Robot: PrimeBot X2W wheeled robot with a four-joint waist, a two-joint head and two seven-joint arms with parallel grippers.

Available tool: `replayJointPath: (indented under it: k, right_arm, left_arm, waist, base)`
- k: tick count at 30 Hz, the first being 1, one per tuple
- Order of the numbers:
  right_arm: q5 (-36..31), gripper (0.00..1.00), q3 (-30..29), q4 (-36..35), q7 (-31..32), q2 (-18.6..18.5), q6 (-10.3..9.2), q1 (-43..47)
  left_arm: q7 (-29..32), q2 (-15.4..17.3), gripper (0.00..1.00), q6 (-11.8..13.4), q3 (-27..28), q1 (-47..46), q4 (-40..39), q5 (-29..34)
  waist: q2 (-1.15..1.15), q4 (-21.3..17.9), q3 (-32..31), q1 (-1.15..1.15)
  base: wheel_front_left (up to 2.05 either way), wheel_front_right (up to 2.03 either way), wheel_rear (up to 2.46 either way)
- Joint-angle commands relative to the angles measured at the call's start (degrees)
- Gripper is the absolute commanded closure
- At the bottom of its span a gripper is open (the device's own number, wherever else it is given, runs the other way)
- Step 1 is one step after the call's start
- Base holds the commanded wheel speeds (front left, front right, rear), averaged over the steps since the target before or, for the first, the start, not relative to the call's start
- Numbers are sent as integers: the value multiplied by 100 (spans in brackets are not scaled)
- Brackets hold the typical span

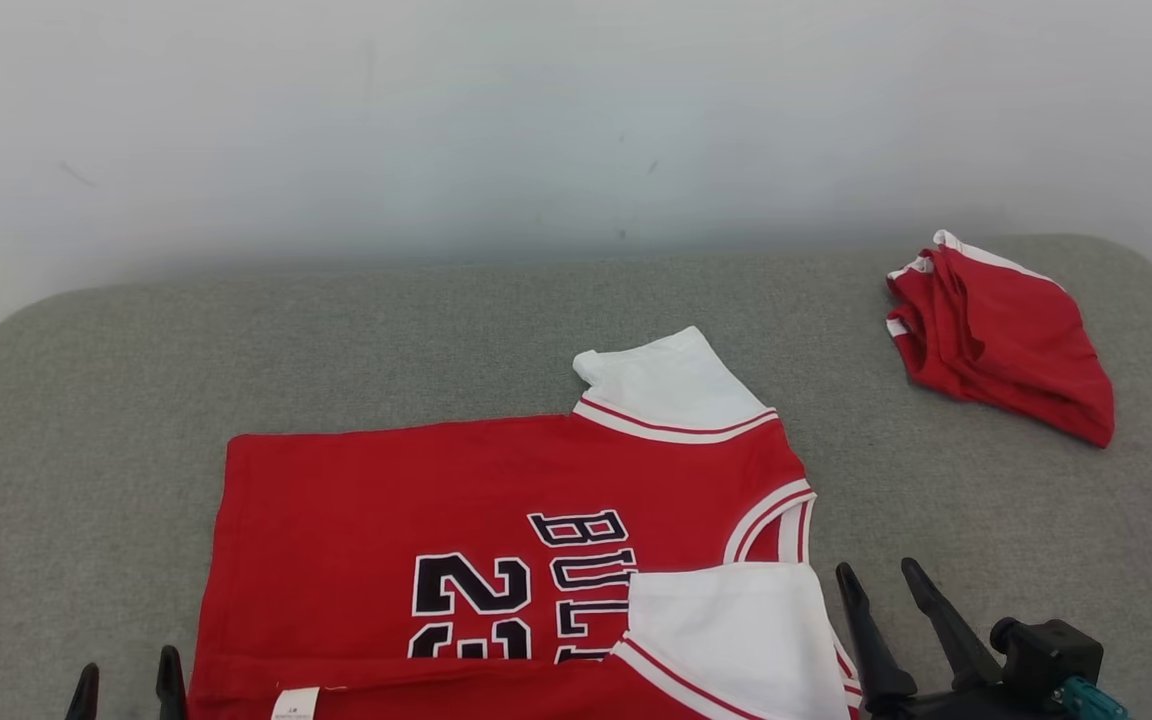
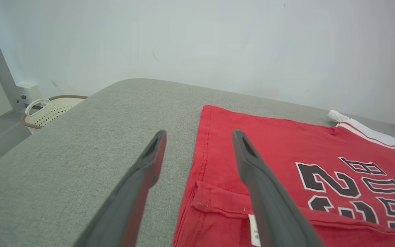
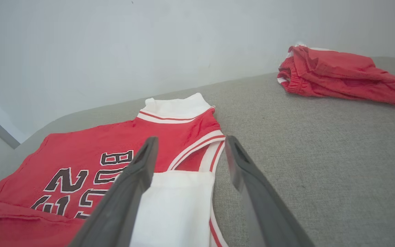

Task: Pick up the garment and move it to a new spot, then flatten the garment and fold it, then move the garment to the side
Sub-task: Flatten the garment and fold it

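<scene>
Left gripper [image 1: 128, 662] and right gripper [image 1: 876, 566] both holding jaws spread wide, pinching nothing. Red basketball jersey [image 1: 496, 480] lying flat on grey surface [image 1: 436, 330] between the two, near edge folded over. Folded red shorts [image 1: 1006, 340] lying beyond right jaws, well apart.

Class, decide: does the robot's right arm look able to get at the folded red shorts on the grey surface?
Probably yes: the right end effector is open, and only bare grey surface lies between it and the folded red shorts. Its reach remains uncertain.
</scene>
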Motion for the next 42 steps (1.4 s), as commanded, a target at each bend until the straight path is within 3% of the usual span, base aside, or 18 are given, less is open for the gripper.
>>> replayJointPath:
  k: [1,12,18,32,42]
  right_arm:
    - [-74,0,-23,11,-59,14,-4,-39]
    - [-380,0,-48,155,-234,227,-4,-183]
    - [-374,0,87,192,-279,259,-4,-442]
    - [-404,0,303,268,-358,426,-4,-1141]
    - [-398,0,462,373,-394,513,-4,-1479]
  left_arm:
    - [-18,-11,0,42,-5,112,-62,23]
    - [-18,48,0,39,-205,-238,-43,52]
    - [-2,410,0,-68,-314,-840,328,113]
    - [591,1395,0,-203,-344,-2365,1582,-673]
    - [767,1812,0,-208,-674,-3170,2606,-974]
  waist:
    - [0,26,-4,0]
    - [0,46,23,0]
    - [0,-196,203,0]
    - [0,-860,1002,0]
    - [0,-1131,1391,0]
  base:
    - [0,0,0]
    - [0,0,0]
    - [0,0,0]
    - [0,0,0]
    - [0,0,0]
